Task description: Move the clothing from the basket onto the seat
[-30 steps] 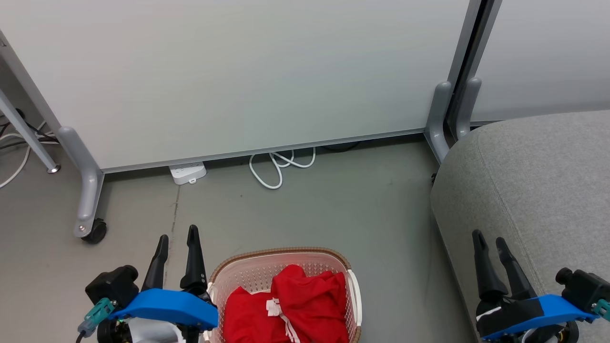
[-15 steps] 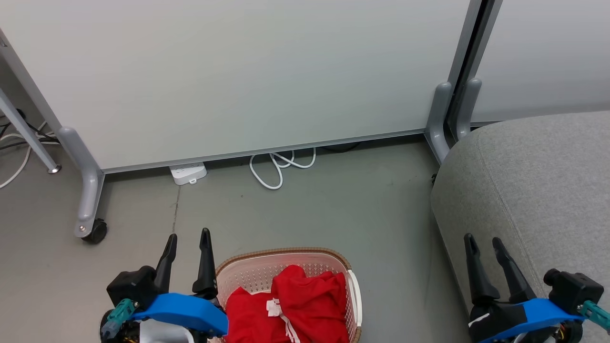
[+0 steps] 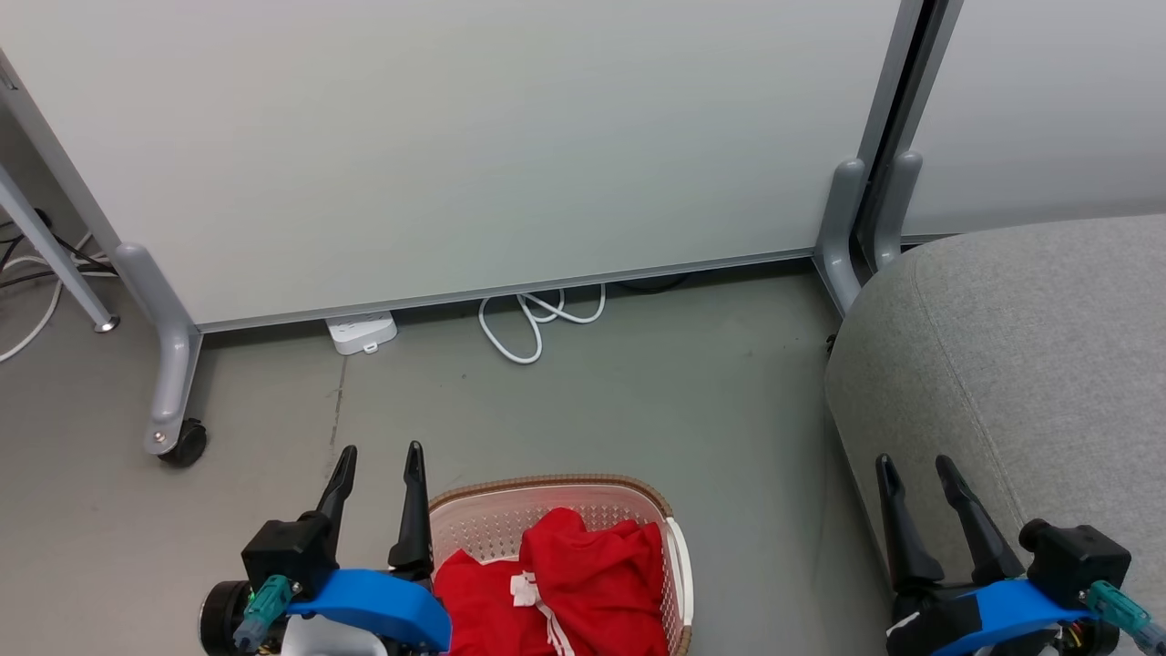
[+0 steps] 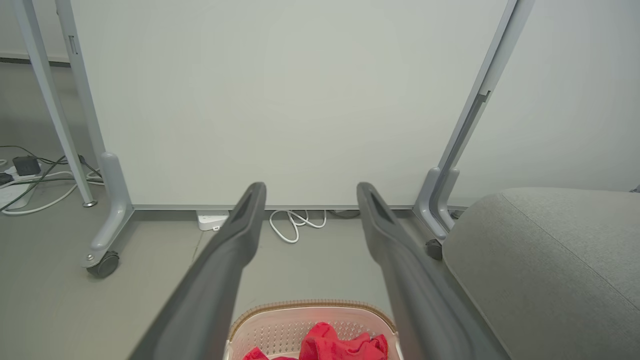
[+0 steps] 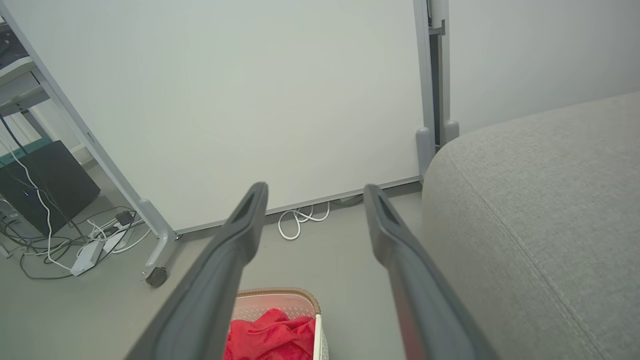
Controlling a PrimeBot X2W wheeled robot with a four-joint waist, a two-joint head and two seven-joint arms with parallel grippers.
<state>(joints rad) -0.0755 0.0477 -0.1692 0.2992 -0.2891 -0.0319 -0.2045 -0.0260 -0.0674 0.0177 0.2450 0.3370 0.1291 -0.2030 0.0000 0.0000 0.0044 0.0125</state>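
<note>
Red clothing (image 3: 565,588) with white stripes lies bunched in the cream perforated basket (image 3: 547,485) at the bottom centre of the head view; the clothing (image 4: 330,345) and basket rim (image 4: 310,304) also show low in the left wrist view, and the clothing (image 5: 272,337) in the right wrist view. My left gripper (image 3: 380,452) is open, just left of the basket's near corner and above the floor. My right gripper (image 3: 913,463) is open in front of the edge of the light grey seat (image 3: 1029,355). Nothing is between either pair of fingers.
A white partition panel (image 3: 455,137) on grey legs with a caster (image 3: 182,446) stands behind the basket. A white power strip (image 3: 362,330) and coiled white cable (image 3: 533,319) lie at its foot. Grey floor (image 3: 638,392) separates basket and seat.
My left gripper has shifted right, closer to the basket's corner. The right gripper has drifted slightly left. Both stay open; the clothing has not moved.
</note>
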